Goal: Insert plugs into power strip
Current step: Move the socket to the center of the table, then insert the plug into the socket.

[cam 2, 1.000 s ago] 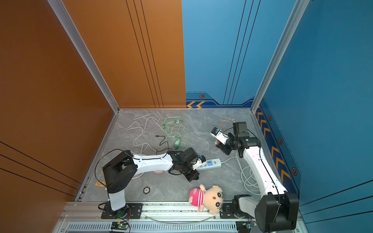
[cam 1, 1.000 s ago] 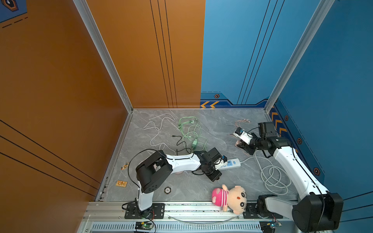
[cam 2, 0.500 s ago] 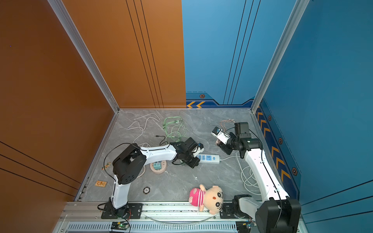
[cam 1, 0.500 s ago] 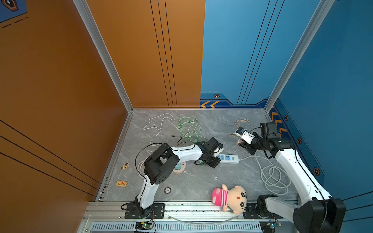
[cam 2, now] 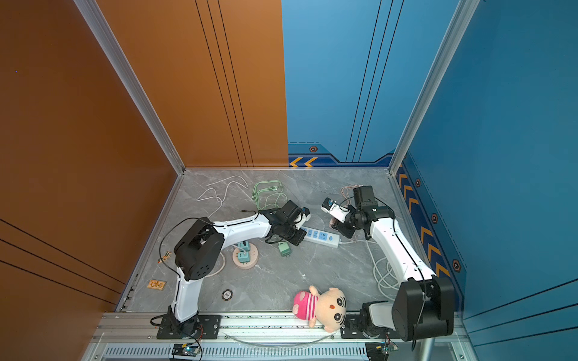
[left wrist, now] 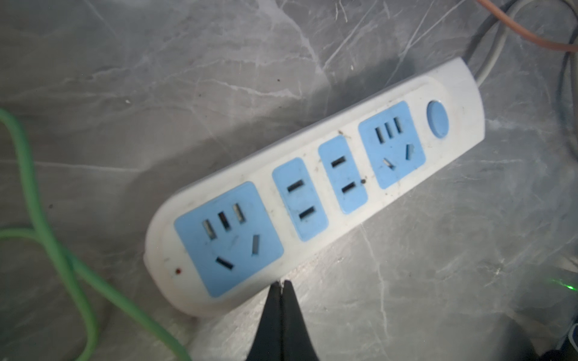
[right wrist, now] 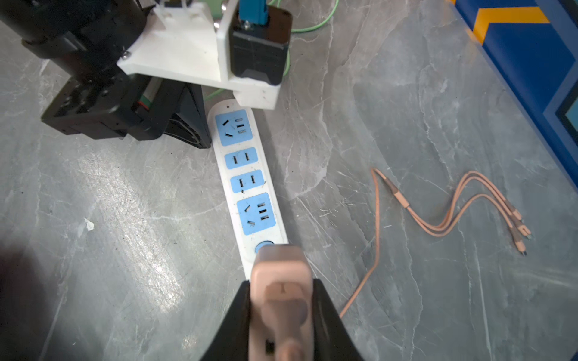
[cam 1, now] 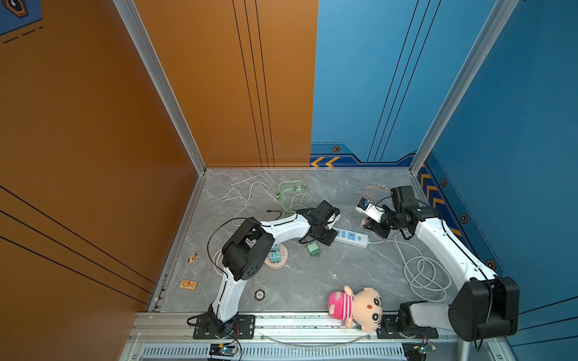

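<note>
Over the last second the power strip has swung on the tabletop, so its switch end now tilts toward the front rail. The left claw is clenched and empty, tips just beside the strip's long side at the far end. Judged: strip repositioned, insertion pending.

The strip's long axis runs from the left claw toward the right arm, sockets up, all four vacant. The right claw grasps the pale pink plug above the switch end. Its prongs are hidden.
</note>
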You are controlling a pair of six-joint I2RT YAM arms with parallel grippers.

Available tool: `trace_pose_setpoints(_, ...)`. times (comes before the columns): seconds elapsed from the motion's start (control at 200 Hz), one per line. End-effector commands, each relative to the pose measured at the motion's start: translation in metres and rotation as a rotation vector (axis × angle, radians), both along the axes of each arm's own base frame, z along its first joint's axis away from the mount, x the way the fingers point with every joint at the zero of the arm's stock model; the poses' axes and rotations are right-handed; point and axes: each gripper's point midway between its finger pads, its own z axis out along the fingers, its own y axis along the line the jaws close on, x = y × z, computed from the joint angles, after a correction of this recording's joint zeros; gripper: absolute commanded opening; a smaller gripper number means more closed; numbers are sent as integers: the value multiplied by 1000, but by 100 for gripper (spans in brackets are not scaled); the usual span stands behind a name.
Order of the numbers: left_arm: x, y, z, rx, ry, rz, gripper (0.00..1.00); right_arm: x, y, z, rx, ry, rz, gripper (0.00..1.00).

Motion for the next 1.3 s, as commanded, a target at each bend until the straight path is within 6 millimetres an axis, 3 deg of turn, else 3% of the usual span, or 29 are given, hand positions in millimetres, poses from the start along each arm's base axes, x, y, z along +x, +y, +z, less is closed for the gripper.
trace_pose_setpoints(0.0,-3,4,35,-32,-43,-21,0,7,9,12,16,-41,60,0)
trace_pose_setpoints(0.16,-5,19,67,-73,-87,1,0,8,13,-7,-4,0,92,0)
trace_pose_setpoints(0.3,-1,34,83,-103,-109,41,0,12,21,-20,2,31,119,0)
trace_pose_setpoints(0.475,2,48,84,-96,-113,76,0,15,27,-27,27,43,129,0)
trace_pose_setpoints(1.296,6,64,87,-111,-111,131,0,20,37,-52,71,109,155,0)
